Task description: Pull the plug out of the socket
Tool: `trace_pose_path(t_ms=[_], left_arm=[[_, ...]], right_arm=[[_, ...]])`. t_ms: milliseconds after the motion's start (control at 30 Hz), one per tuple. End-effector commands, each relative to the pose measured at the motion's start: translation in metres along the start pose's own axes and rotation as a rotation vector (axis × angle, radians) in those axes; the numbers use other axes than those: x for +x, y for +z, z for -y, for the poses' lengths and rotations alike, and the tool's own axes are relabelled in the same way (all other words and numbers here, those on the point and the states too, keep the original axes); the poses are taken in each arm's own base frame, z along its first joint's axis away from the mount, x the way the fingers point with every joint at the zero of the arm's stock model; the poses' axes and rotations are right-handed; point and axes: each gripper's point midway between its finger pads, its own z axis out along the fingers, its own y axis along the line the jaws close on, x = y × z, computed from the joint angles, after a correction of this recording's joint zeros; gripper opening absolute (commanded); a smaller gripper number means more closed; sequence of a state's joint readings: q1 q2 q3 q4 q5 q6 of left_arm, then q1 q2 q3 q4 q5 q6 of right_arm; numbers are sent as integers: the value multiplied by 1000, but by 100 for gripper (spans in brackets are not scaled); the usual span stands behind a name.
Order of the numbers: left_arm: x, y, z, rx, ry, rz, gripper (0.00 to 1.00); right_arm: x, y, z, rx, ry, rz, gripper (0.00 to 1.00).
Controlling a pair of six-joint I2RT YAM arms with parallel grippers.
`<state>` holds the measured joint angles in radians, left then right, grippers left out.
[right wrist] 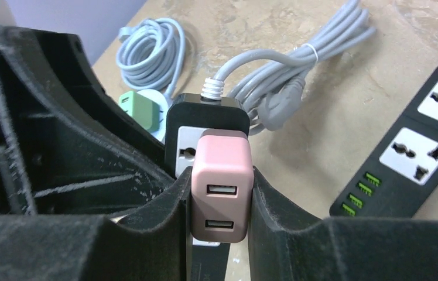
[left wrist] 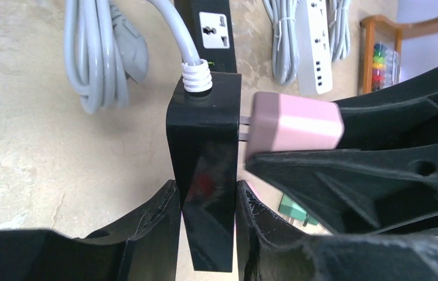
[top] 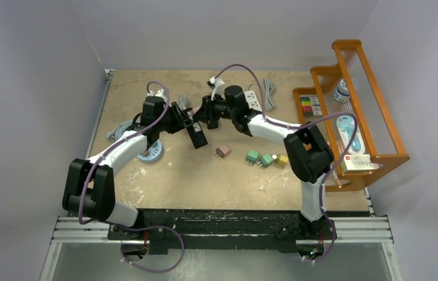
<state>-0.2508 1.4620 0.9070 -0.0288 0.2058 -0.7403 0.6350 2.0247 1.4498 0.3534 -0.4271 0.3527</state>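
Extraction step in hand. The left claw (left wrist: 208,202) clamps the black socket strip (left wrist: 205,134) above the counter (top: 222,181), mid-scene. The right claw (right wrist: 219,202) grips the pink plug (right wrist: 221,170), its prongs (left wrist: 243,129) partly exposed. The next move likely calls for a straight rightward pull, with the strip braced.

The plug (left wrist: 296,124) is pale pink with silver prongs. The socket block (left wrist: 205,152) is glossy black with a white face. A light grey cord (left wrist: 178,32) with a white ribbed collar leaves the block's top. Beside the block, a black power strip (right wrist: 407,158) shows white outlets and green ports. The table (left wrist: 23,146) is mottled beige.
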Motion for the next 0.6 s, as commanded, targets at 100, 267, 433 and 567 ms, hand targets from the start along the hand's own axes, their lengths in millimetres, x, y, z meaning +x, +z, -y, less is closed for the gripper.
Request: trace_pose_path(t_ms=[100, 267, 433, 567], left_arm=[[-40, 2, -3, -58, 23, 124, 0], [-40, 8, -6, -75, 20, 112, 0], [-62, 13, 5, -79, 34, 142, 0], [-90, 23, 12, -97, 49, 163, 0]], right_arm=[[-102, -51, -54, -6, -187, 232, 0], [-113, -75, -53, -77, -122, 259, 0], [-86, -72, 3, 71, -55, 160, 0], [-30, -67, 13, 18, -11, 6, 0]])
